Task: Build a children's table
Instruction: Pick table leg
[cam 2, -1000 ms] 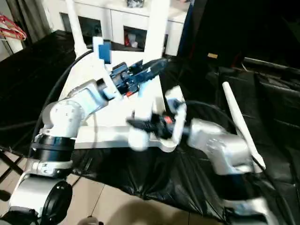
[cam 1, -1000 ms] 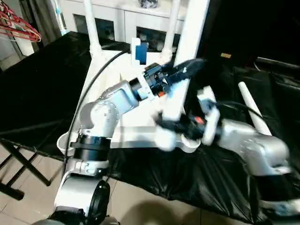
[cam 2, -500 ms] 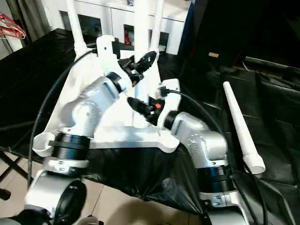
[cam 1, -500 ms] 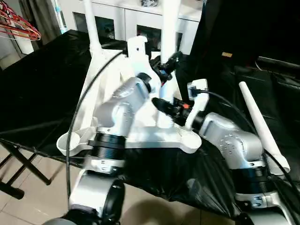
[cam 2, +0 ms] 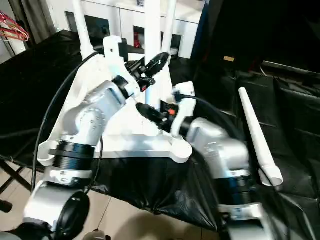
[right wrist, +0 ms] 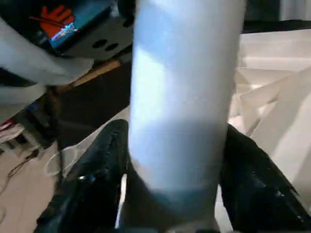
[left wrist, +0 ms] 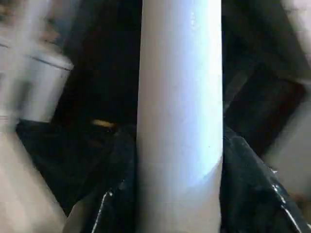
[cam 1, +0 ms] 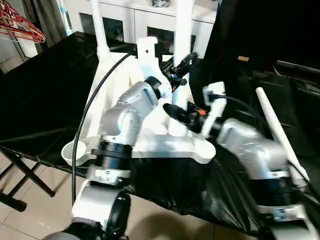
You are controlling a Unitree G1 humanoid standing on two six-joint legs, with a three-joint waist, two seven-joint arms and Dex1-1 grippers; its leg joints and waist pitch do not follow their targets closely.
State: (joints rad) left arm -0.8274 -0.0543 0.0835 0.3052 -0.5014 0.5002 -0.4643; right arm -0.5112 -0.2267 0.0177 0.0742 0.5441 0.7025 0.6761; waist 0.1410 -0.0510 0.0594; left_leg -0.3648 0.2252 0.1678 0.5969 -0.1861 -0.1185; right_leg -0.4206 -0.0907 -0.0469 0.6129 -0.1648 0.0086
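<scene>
The children's table top (cam 1: 150, 146) lies upside down on a black cloth, ribbed side up. One white leg (cam 1: 98, 27) stands in its far left corner. A second leg (cam 1: 183, 25) stands upright over the right part of the top. My left gripper (cam 1: 183, 64) is shut on this leg, which fills the gap between its black fingers (left wrist: 115, 194). Lower on the same leg is my right gripper (cam 1: 173, 111). Its fingers (right wrist: 104, 165) flank the tube, with a thin light sliver beside one, so it is slightly open. Another leg (cam 2: 256, 134) lies loose on the cloth at the right.
A white cabinet with glass doors (cam 1: 131, 20) stands behind the table. Red hangers (cam 1: 20, 26) hang at the far left. The folding frame (cam 1: 22, 177) of the work table shows below the cloth's left edge, over a tiled floor. Black cloth stretches to both sides.
The held leg went from tilted to upright. My left gripper closed onto it higher up. My right forearm swung in to the left while its fingers eased off the tube.
</scene>
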